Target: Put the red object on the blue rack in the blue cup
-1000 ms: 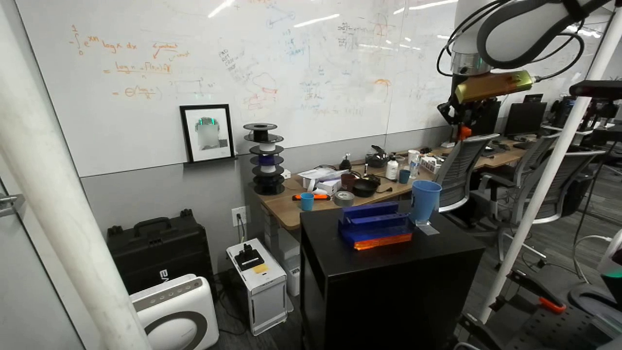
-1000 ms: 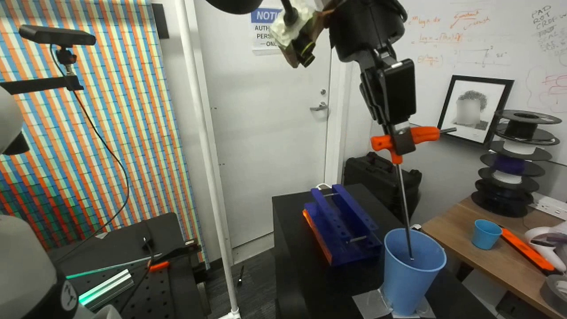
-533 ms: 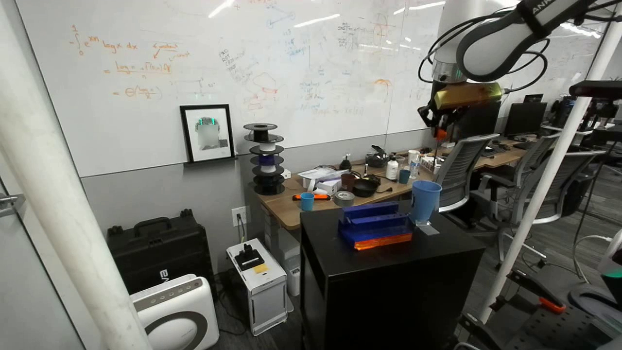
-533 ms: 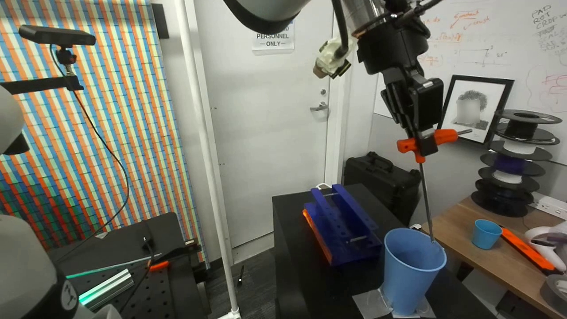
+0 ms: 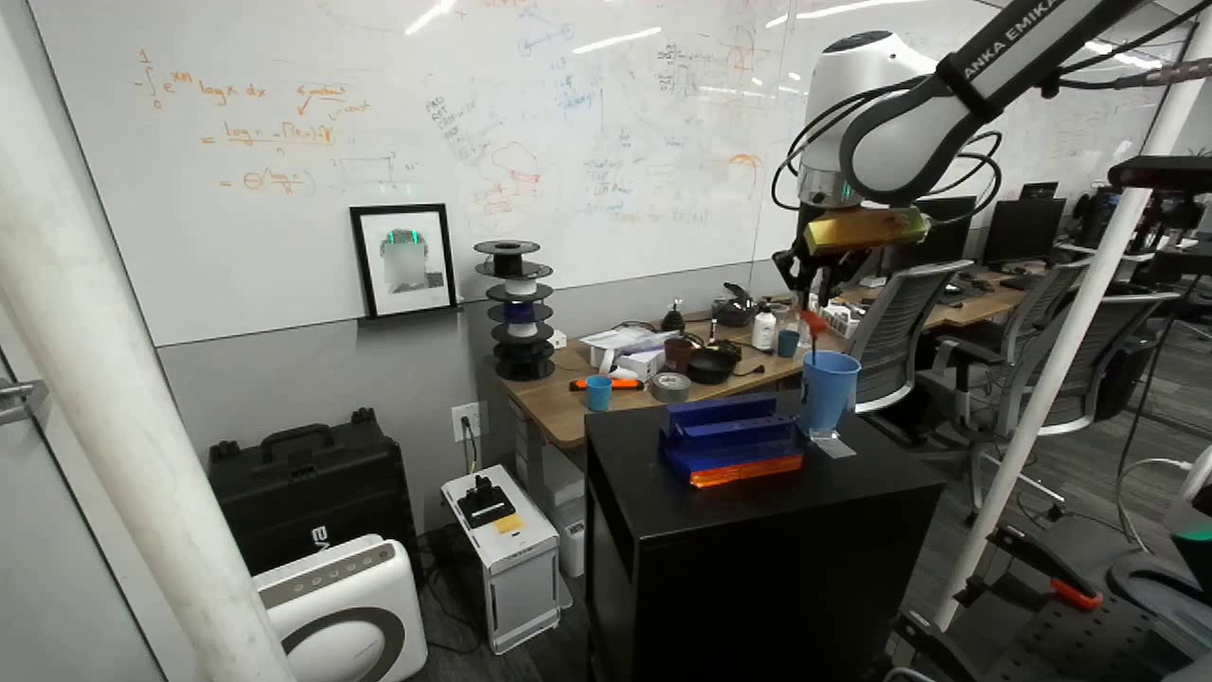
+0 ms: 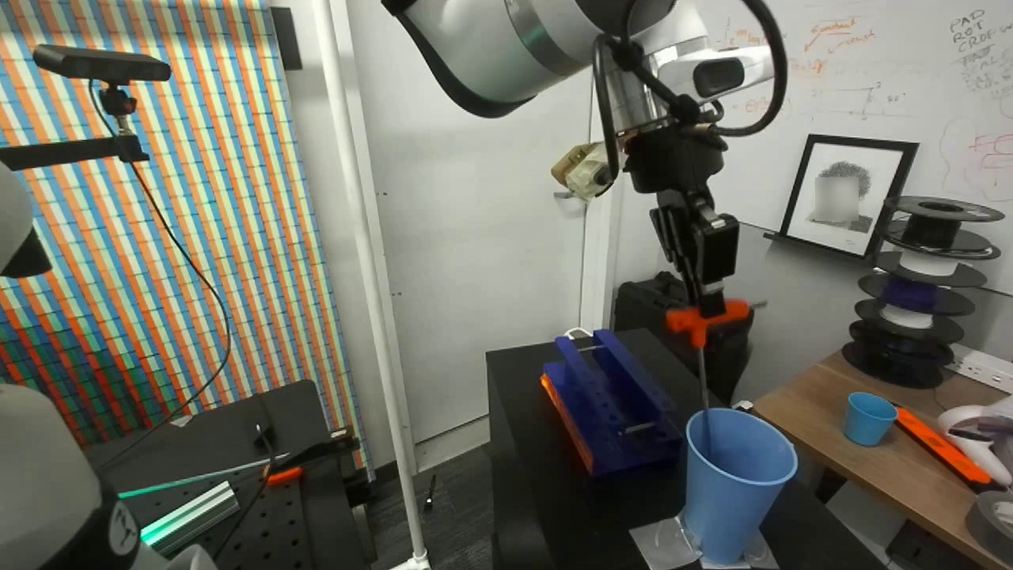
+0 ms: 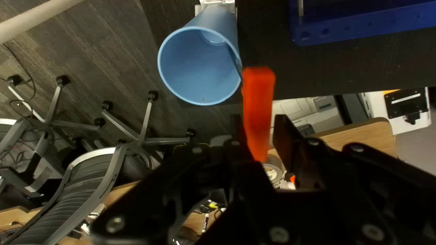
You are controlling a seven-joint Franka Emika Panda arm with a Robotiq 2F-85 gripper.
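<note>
The red object is a T-handled tool [image 6: 696,328] with a thin metal shaft; it also shows in an exterior view [image 5: 812,324] and the wrist view [image 7: 259,109]. Its shaft reaches down inside the blue cup [image 6: 736,507], near the rim; its lower end is hidden. My gripper [image 6: 711,307] is above the cup, fingertips at the top of the blurred handle. In the wrist view my gripper [image 7: 258,117] is parted, with a gap between the handle and one finger [image 7: 281,136]. The blue rack [image 6: 613,412] stands beside the cup, also seen in an exterior view [image 5: 734,431].
Cup and rack stand on a black cabinet [image 5: 739,516]; clear tape [image 6: 665,542] lies at the cup's base. A wooden desk [image 6: 839,380] behind holds a small blue cup [image 6: 866,418] and stacked spools [image 6: 934,293]. Office chairs [image 7: 88,194] and a white pole [image 6: 372,277] stand nearby.
My gripper has come down over the blue cup. The tool's shaft has gone into the cup. The jaws have opened and the handle has dropped lower against the fingertips.
</note>
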